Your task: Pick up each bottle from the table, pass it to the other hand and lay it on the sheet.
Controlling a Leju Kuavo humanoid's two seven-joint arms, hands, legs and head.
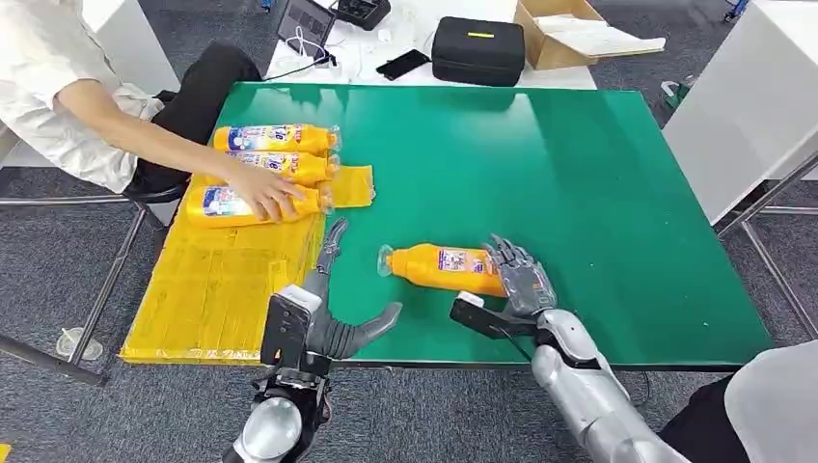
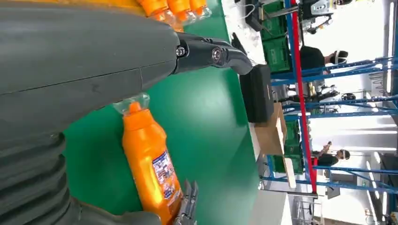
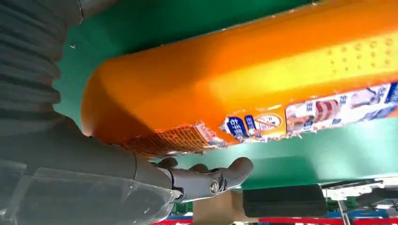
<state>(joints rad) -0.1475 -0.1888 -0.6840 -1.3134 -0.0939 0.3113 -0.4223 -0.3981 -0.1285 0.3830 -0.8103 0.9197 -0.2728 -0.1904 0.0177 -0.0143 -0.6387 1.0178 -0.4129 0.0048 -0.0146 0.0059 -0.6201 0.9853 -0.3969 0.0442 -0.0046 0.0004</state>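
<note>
- An orange bottle [image 1: 446, 267] is lying on its side on the green table [image 1: 579, 174], cap pointing toward the yellow sheet [image 1: 222, 289], between the robot's two hands.
- The right hand [image 1: 511, 285] is reaching over the bottle's base end, fingers on the far side and thumb on the near side; the right wrist view is showing the thumb just beside the orange body, and I cannot tell whether it is gripping yet (the bottle is resting on the table).
- The left hand [image 1: 333, 309] is hovering released at the table's near edge beside the sheet, fingers spread and holding nothing.
- Three more bottles [image 1: 275, 138] are lying side by side at the far end of the sheet.
- A person's hand [image 1: 265, 196] is resting on the nearest of those three.
- A black case [image 1: 477, 48] and a cardboard box [image 1: 569, 29] are sitting on the white table beyond.
</note>
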